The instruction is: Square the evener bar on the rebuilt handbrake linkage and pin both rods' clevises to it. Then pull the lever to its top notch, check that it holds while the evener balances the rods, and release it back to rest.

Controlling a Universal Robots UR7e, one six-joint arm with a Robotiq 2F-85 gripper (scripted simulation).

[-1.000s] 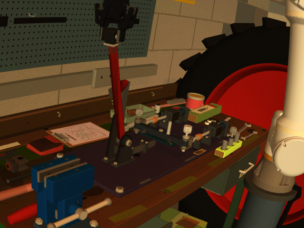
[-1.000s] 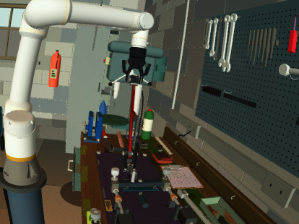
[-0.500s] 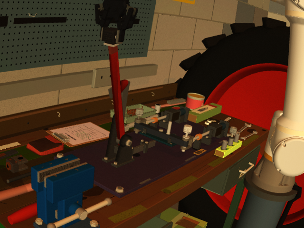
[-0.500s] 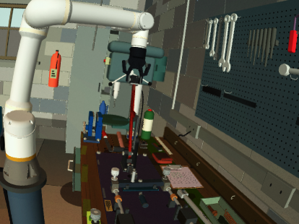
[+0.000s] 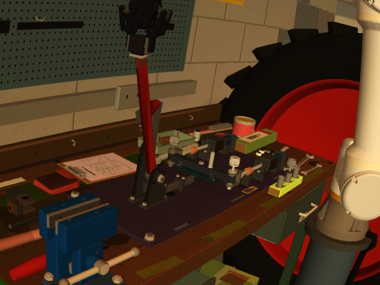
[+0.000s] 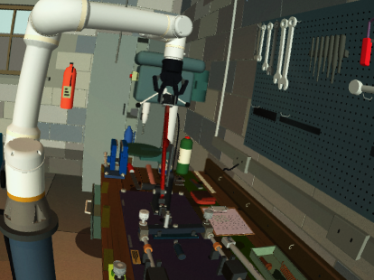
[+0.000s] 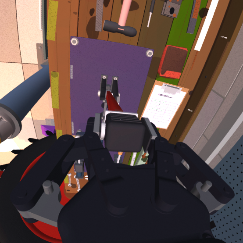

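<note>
The red handbrake lever (image 5: 145,116) stands nearly upright on its black bracket (image 5: 150,187) on the purple baseplate. Its dark grip (image 7: 124,135) is at the top. My gripper (image 5: 141,43) is around that grip from above and is closed, its fingers holding it. The dark evener bar (image 5: 199,167) lies across the plate right of the lever. Two knurled pins (image 5: 234,162) (image 5: 174,141) stand at its ends, where the two rods with orange collars (image 5: 249,171) (image 5: 192,150) meet it. From the second side camera the bar (image 6: 174,232) looks square to the rods.
The pegboard (image 5: 61,36) is close behind the gripper. A blue vise (image 5: 76,227) sits at the bench's front left. A clipboard (image 5: 98,167) lies left of the lever. A yellow pin holder (image 5: 285,184), wrenches and a red can (image 5: 244,125) sit to the right. My arm's base (image 5: 353,184) stands at right.
</note>
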